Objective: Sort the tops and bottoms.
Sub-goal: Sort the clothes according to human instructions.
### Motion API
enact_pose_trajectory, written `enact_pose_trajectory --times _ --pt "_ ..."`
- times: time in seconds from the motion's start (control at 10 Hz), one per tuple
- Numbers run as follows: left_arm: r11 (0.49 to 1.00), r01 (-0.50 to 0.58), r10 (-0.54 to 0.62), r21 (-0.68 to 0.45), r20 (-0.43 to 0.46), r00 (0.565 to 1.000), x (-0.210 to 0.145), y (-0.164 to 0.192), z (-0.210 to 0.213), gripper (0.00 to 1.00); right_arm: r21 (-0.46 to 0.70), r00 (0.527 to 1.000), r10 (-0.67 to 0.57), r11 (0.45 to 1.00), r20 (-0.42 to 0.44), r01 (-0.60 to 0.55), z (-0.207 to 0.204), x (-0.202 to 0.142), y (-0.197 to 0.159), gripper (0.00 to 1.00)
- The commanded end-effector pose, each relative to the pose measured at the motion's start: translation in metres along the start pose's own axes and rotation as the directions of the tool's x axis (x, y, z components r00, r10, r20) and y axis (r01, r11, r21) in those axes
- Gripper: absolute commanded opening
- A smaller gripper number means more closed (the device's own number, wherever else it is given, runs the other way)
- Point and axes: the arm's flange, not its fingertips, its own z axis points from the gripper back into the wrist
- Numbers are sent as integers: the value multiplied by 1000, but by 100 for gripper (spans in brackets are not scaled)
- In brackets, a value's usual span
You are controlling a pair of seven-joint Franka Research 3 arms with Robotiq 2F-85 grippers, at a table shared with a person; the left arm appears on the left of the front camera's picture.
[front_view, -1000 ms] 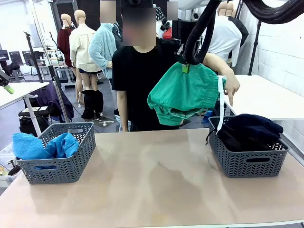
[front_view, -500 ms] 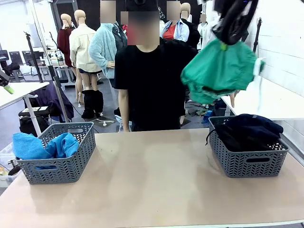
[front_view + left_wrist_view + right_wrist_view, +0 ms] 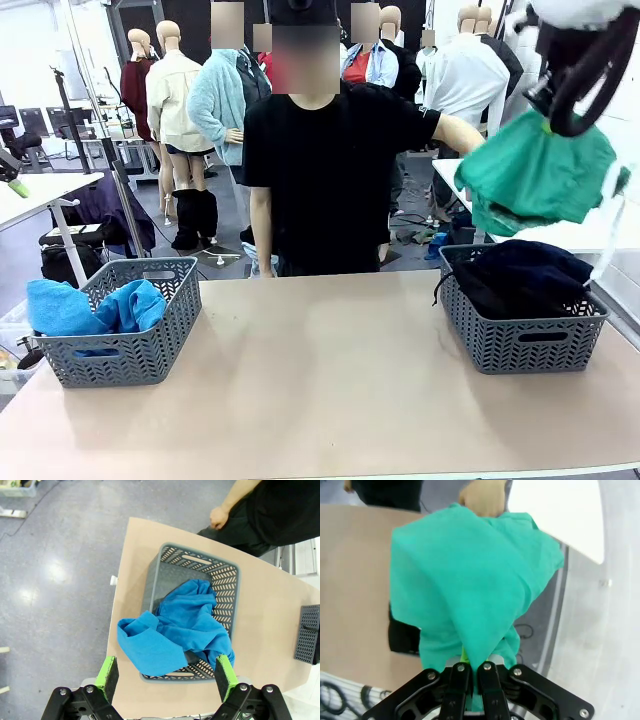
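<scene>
Fabric of the green shorts [image 3: 470, 585] hangs pinched in the clamped right gripper [image 3: 470, 672], above the right basket [image 3: 523, 340] holding dark garments [image 3: 520, 275]. Left gripper [image 3: 167, 672], spread wide, hovers over the left basket [image 3: 227, 580] of blue cloth [image 3: 180, 625].

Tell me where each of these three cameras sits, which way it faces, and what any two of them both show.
Front view: fixed on the robot's side, looking across the table at the person; the right arm holds the green shorts above the right basket.
Left wrist view: high up, looking down on the left basket of blue cloth; open left gripper at the bottom.
Right wrist view: looking down past the right gripper, shut on the shorts.
Shared: front and right wrist both show the shorts; front and left wrist, the left basket.
</scene>
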Motion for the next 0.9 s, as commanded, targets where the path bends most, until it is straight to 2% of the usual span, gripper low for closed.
enact_pose_trajectory --times 0.0,0.4,0.8 --pt "1000 -13 13 28 6 1000 -1 -1 1 100 10 1000 -8 1000 -12 8 -26 -20 -9 0" --pt "1000 -13 13 28 6 1000 -1 -1 1 100 139 999 -6 990 -36 11 -90 -15 -27 0" --pt "1000 -13 13 28 6 1000 -1 -1 1 100 148 999 -8 989 -45 15 -85 -17 -25 76"
